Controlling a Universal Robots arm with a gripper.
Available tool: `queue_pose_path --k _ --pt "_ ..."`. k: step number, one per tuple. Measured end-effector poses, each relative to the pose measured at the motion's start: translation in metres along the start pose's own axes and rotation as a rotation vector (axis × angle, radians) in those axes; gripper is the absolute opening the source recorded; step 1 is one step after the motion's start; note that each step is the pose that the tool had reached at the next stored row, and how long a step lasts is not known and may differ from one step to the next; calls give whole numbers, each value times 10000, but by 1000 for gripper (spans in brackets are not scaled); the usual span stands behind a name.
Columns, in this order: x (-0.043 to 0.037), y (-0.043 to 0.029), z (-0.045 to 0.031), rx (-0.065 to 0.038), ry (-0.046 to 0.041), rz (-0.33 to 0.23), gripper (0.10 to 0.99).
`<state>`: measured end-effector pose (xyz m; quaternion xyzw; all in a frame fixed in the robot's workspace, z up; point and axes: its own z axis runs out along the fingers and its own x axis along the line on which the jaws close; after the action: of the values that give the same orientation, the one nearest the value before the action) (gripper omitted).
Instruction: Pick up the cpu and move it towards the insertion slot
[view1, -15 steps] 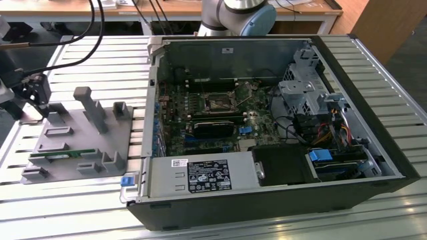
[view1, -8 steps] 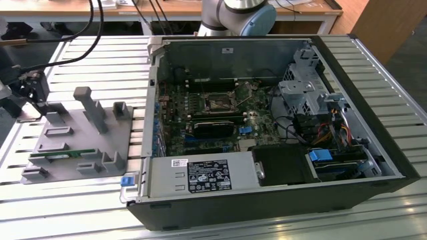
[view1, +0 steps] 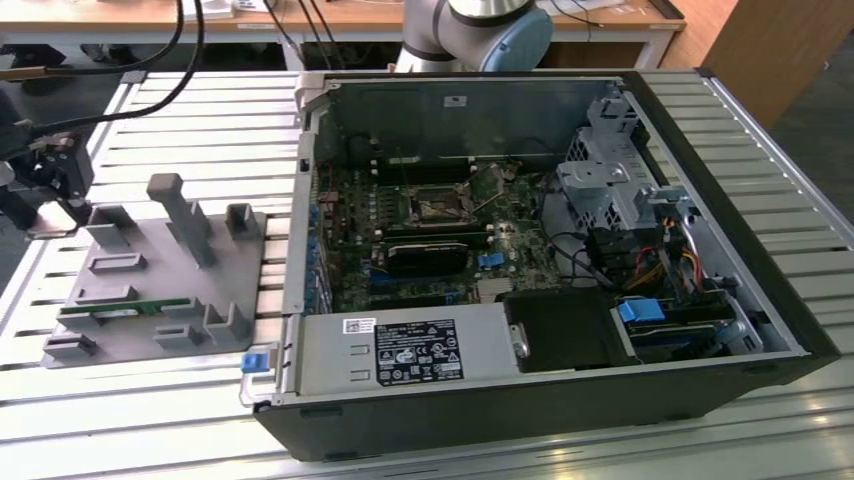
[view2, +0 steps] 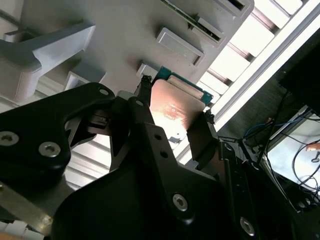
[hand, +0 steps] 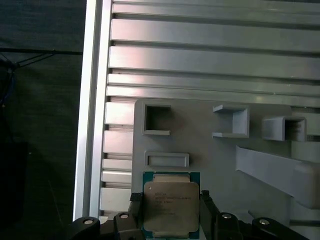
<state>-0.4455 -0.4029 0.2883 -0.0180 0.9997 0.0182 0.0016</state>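
**Clamped on the cpu**

Pinches the flat square cpu (hand: 171, 205), shiny silver lid, thin green rim, by opposite edges in the black hand (view2: 176, 104). Hovers above matte grey moulded tray (hand: 200, 150) on ribbed aluminium tabletop (hand: 200, 60), well apart from the metal-framed insertion slot (view1: 438, 207).

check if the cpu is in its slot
Out. Both wrist views show the cpu in the gripper over the grey fixture; the insertion slot looks bare.

Glare whitens the desk (view1: 767, 130) slats in the exterior view; the computer case (view1: 454, 125) lies dim. In the second wrist view the cpu (view2: 175, 107) shines warm.
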Motion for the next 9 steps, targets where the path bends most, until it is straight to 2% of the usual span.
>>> queue_pose_path --k 9 --pt "-1 13 -119 2 1 0 537"
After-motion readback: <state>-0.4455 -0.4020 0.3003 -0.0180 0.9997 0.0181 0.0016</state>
